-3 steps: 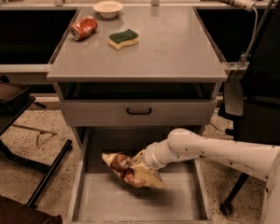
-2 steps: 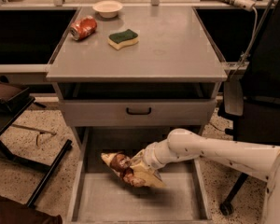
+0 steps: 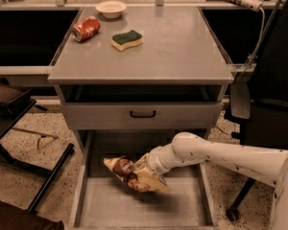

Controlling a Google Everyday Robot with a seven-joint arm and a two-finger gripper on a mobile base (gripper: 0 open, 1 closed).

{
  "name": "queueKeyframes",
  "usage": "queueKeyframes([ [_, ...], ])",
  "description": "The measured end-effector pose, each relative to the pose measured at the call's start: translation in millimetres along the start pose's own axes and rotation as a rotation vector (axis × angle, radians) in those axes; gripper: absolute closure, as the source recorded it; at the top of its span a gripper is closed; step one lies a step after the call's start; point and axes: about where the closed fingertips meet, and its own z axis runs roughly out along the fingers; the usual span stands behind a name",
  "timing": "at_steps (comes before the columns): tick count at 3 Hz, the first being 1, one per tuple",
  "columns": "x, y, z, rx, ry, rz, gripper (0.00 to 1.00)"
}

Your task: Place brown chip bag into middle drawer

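Observation:
The brown chip bag, crinkled brown and cream-yellow, hangs tilted just above the floor of the open middle drawer, left of its centre, with a shadow beneath it. My gripper reaches in from the right on the white arm and is opening at the bag's right end. The bag and the wrist hide most of the fingers.
The closed grey drawer front with a black handle is right above the arm. On the tabletop lie a red soda can, a green-and-yellow sponge and a white bowl. A black chair stands at the right, a dark stand at the left.

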Motion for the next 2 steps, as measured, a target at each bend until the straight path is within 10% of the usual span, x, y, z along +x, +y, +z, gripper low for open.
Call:
queueKeyframes([
  [2,0.0,0.0,0.1,0.000,0.000,0.000,0.00],
])
